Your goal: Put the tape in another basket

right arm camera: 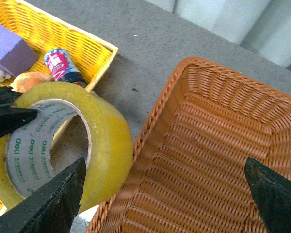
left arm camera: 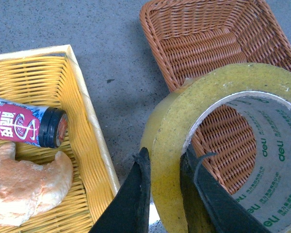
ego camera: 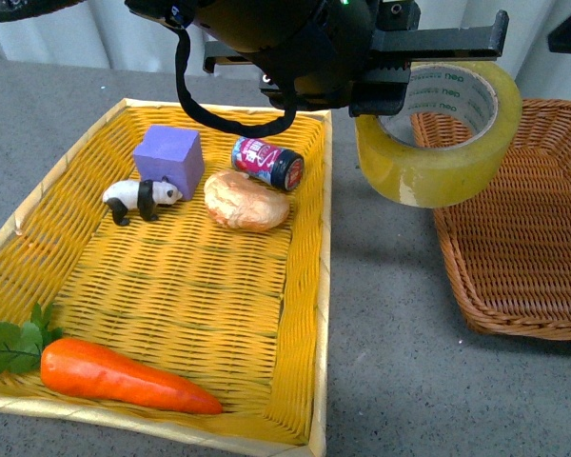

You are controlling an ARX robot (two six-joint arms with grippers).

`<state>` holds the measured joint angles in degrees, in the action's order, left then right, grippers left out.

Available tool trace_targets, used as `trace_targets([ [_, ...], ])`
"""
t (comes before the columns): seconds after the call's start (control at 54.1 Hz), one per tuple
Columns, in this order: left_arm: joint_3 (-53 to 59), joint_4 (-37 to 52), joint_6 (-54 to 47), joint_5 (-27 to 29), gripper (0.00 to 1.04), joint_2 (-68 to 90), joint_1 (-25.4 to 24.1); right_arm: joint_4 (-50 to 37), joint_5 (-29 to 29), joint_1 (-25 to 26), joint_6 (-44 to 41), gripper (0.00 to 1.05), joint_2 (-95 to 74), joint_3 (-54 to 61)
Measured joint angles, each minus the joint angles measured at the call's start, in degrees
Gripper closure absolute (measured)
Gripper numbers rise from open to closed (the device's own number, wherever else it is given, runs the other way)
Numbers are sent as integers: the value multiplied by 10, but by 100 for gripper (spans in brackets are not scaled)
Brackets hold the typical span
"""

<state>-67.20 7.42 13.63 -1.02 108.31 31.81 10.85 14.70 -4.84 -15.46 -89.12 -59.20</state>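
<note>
- A yellow tray [ego camera: 309, 286] sits on the grey bench [ego camera: 390, 314], to the left of the brown basket [ego camera: 514, 276], with a strip of bare bench between them.
- In the tray lie a purple cube [ego camera: 169, 157], a toy panda [ego camera: 138, 198], a small bottle [ego camera: 266, 162] on its side, a bread roll [ego camera: 247, 202] and a carrot [ego camera: 124, 376].
- Nothing lies inside the brown basket where its floor shows.
- The tape [ego camera: 457, 157] hangs in the air, tilted, over the gap between tray and basket and overlapping the basket's left rim.
- The left end effector [left arm camera: 165, 162] pinches the roll's wall, with one finger outside the yellow winding and the other inside the printed core.
- The right end effector [right arm camera: 165, 162] is spread wide above the brown basket and holds nothing; the tape is just beside one of its fingers [right arm camera: 53, 199].
</note>
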Motion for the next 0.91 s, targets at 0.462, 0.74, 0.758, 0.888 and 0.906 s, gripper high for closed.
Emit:
trace_targets([
  [0.462,0,0,0,0,91,0,0,126,23,-47,-51,9,-151,-160],
  [0.74,0,0,0,0,91,0,0,187,15,-47,-106,9,-212,-232],
  [0.758,0,0,0,0,91,0,0,188,15,-47,-109,9,-213,-234],
  [0.888,0,0,0,1,91,0,0,208,10,-41,-132,9,-227,-274],
  [0.906,-1,0,0,1,91,0,0,209,10,-41,-134,9,-228,-275],
])
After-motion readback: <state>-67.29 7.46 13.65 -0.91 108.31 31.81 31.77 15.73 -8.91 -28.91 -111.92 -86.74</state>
